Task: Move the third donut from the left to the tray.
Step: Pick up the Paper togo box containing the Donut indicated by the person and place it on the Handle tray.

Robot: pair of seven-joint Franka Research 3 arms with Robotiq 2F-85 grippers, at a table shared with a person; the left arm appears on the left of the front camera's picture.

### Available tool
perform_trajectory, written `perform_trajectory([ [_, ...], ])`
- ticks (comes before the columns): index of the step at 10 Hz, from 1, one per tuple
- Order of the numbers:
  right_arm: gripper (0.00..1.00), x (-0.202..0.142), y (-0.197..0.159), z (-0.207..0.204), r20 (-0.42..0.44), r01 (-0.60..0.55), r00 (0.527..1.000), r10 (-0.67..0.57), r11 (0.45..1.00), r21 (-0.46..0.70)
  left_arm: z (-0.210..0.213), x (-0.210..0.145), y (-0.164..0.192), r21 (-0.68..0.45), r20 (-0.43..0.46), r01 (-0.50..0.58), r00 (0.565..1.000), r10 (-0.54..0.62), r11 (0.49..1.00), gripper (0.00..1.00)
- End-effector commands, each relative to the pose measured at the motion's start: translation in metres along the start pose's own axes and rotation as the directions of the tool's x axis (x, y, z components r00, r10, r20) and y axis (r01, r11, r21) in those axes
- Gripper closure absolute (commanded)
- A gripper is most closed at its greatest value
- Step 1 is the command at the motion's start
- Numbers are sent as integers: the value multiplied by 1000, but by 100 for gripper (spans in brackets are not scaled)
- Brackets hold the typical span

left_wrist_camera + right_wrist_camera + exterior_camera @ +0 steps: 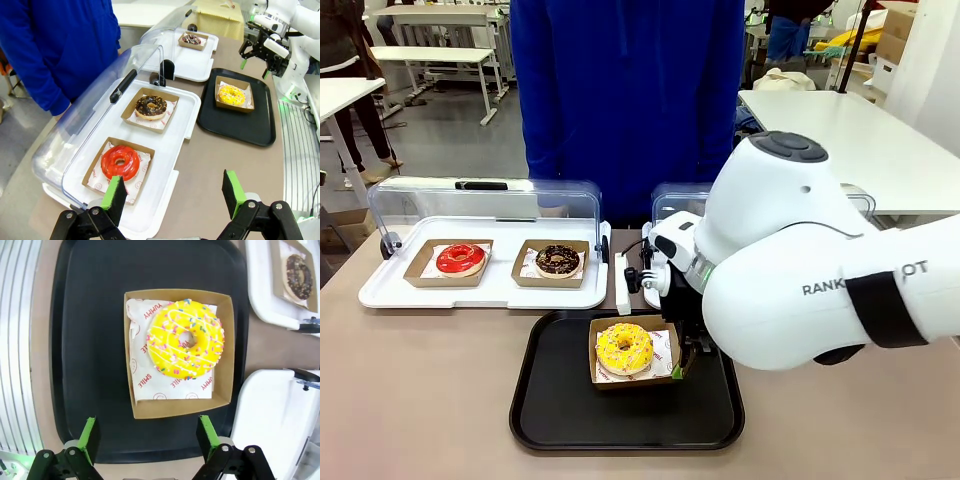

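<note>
One yellow-iced third donut in its cardboard holder resting on the black tray, apparently just set down. Right gripper spread open and empty just beside the holder; left gripper open too, empty, above the surface. Red donut and chocolate donut left in the white lidded tray.

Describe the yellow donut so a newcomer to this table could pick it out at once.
Start at the black tray on the near side of the table, in front of the white trays with clear lids. On it sits one square brown cardboard holder, and the yellow donut lies in that. It is the one with bright yellow icing and coloured sprinkles; the others are red or chocolate and sit on white trays.
</note>
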State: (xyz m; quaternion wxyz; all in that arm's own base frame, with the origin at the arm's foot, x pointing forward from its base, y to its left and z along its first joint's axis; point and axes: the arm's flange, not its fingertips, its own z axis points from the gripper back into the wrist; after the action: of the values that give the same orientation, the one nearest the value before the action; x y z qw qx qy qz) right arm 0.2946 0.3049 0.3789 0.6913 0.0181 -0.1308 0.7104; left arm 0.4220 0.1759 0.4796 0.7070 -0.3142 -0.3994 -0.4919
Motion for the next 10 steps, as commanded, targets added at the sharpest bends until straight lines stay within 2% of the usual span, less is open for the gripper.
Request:
perform_trajectory([
  [1, 0, -28, 25, 8, 4, 21, 1000, -21, 1000, 7, 0, 3, -1, -5, 15, 14, 1000, -14, 1000, 0],
  [2, 0, -31, 21, 14, 40, 19, 999, -20, 999, 29, 0, 3, -1, -5, 15, 14, 1000, -14, 1000, 0],
  [3, 0, -1, 0, 6, 0, 2, 1000, -2, 1000, -2, 0, 3, -1, -5, 15, 14, 1000, -14, 1000, 0],
  [10, 0, -1, 0, 6, 0, 2, 1000, -2, 1000, -2, 0, 3, -1, -5, 15, 14, 1000, -14, 1000, 0],
])
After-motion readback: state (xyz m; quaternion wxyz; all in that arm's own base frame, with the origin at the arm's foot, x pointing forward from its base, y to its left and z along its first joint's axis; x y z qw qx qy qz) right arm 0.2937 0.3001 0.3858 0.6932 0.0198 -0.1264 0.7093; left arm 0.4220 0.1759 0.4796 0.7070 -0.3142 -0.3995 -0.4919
